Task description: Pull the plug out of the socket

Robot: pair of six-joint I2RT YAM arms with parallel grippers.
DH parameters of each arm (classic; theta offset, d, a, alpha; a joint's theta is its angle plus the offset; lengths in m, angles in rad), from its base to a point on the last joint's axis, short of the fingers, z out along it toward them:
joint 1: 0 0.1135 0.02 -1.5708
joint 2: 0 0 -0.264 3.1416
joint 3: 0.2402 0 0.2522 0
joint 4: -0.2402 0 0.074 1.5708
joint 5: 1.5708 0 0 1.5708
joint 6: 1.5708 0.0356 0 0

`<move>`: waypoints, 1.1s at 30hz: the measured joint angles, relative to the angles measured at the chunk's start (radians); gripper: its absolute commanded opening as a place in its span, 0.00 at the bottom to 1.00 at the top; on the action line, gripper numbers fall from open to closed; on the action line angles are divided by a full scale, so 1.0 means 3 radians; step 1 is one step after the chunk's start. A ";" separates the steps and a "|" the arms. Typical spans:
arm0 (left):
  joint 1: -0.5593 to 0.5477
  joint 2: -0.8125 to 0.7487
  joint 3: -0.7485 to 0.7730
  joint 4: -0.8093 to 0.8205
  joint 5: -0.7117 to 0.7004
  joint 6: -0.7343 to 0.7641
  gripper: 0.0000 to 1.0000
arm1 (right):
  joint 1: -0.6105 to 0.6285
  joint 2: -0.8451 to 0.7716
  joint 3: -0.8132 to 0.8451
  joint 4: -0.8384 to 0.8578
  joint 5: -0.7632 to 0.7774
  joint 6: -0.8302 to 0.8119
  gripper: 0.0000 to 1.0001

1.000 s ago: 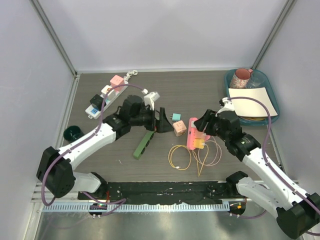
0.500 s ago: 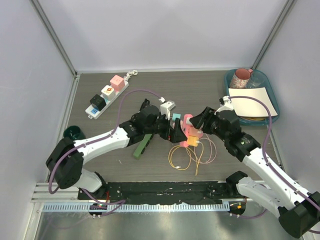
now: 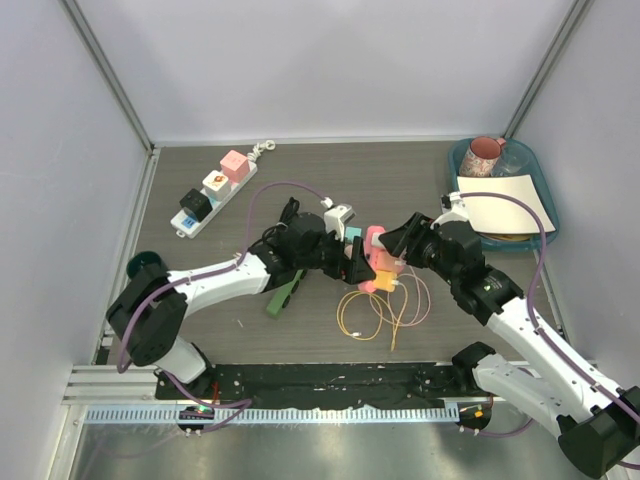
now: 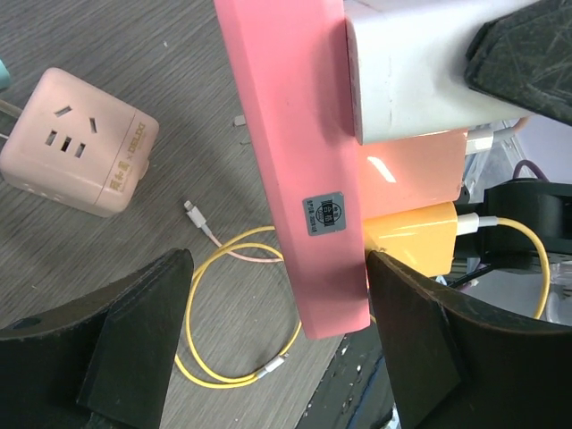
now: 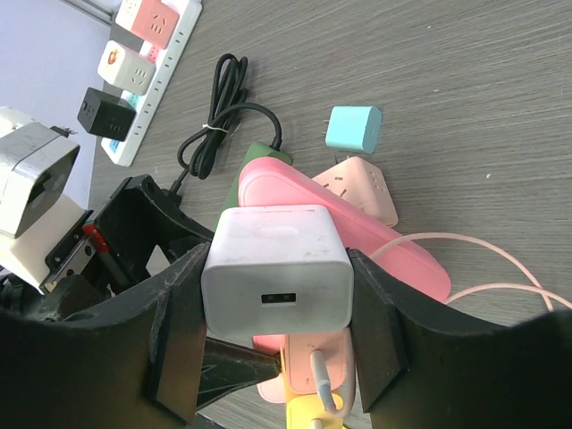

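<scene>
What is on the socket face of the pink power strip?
A white charger gripped by the right claw, then an orange plug and a yellow plug with its cable. Their prongs are hidden inside the pink power strip.

Top view: the long pink plastic socket strip (image 3: pixel 374 238) is mostly buried between the left gripper (image 3: pixel 353 264) and right gripper (image 3: pixel 397 243), and the white cube plug (image 5: pixel 275 268) shows only partly at the right one's fingertips. Left wrist: strip's upper end runs off frame, print on the small grey label (image 4: pixel 326 214) is unreadable. Right wrist: yellow plug (image 5: pixel 306 415) cut off at the bottom edge.
</scene>
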 measured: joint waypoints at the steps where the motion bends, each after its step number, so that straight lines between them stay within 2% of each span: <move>1: -0.0001 0.0015 -0.0008 0.0033 0.0009 -0.0017 0.82 | 0.0000 0.0000 0.0000 -0.0001 0.0001 -0.0001 0.15; 5: -0.0001 0.0071 -0.0027 0.0142 0.0052 -0.0070 0.72 | 0.0000 0.0000 -0.0001 -0.0005 0.0010 -0.0003 0.15; 8: -0.0005 0.0125 -0.0027 0.0244 0.0120 -0.0112 0.59 | 0.0000 0.0000 -0.0001 -0.0006 0.0027 -0.0011 0.15; 9: -0.0008 0.0146 -0.0027 0.0277 0.0141 -0.0132 0.50 | 0.0000 0.0001 -0.0003 -0.0009 0.0028 -0.0017 0.15; 11: -0.0008 0.0188 -0.0027 0.0350 0.0200 -0.0173 0.39 | 0.0000 0.0001 -0.0014 -0.0009 0.0028 -0.0019 0.15; 12: -0.0008 0.0203 -0.0027 0.0380 0.0216 -0.0179 0.29 | 0.0000 0.0001 -0.0028 -0.0005 0.0028 -0.0018 0.15; 14: -0.0010 0.0237 -0.0034 0.0409 0.0239 -0.0238 0.18 | 0.0000 0.0001 -0.0061 0.0001 0.0032 -0.0014 0.15; 15: -0.0004 0.0256 -0.0037 0.0416 0.0242 -0.0261 0.07 | 0.0000 0.0000 -0.0072 -0.0001 0.0032 -0.0017 0.15; 16: 0.0003 0.0276 -0.0038 0.0431 0.0258 -0.0285 0.02 | 0.0000 0.0000 -0.0086 0.0003 0.0033 -0.0017 0.15; 22: -0.0008 0.0373 -0.0034 0.0464 0.0304 -0.0403 0.00 | 0.0000 0.0000 -0.0132 -0.0014 0.0045 -0.0076 0.15; 33: -0.0053 0.0423 0.0034 0.0210 0.0216 -0.0490 0.00 | 0.0008 -0.0031 -0.0164 -0.0144 -0.0027 -0.0315 0.15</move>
